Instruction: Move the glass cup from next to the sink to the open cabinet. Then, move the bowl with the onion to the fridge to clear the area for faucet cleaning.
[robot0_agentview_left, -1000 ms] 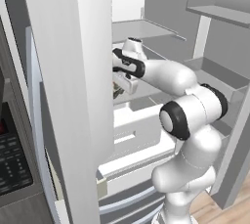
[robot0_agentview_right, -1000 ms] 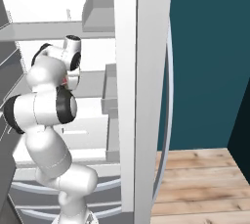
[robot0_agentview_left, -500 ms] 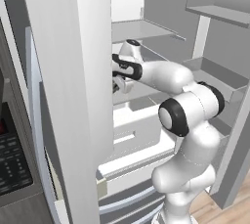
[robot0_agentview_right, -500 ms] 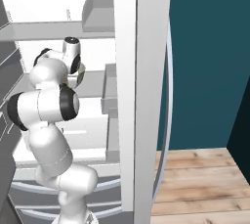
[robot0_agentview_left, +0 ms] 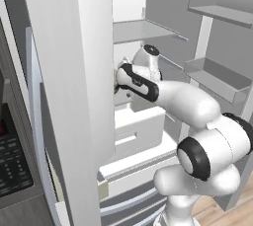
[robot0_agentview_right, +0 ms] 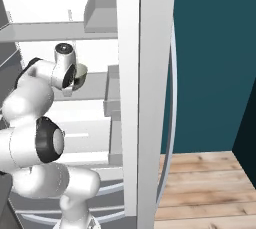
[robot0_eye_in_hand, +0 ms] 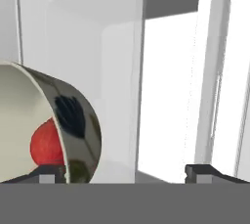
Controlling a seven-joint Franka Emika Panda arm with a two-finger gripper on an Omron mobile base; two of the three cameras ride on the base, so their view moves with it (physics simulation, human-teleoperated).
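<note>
Since a second ago the gripper has spread its jaws wide; its tips stand far apart. The glossy cream bowl, round-walled, sits at eight o'clock inside the white fridge, cradling the smooth red onion.

The fridge is standing open with its pale shelves showing, and the bowl is sitting on a shelf inside, looking tilted from the hand camera, with the onion lying in it.
</note>
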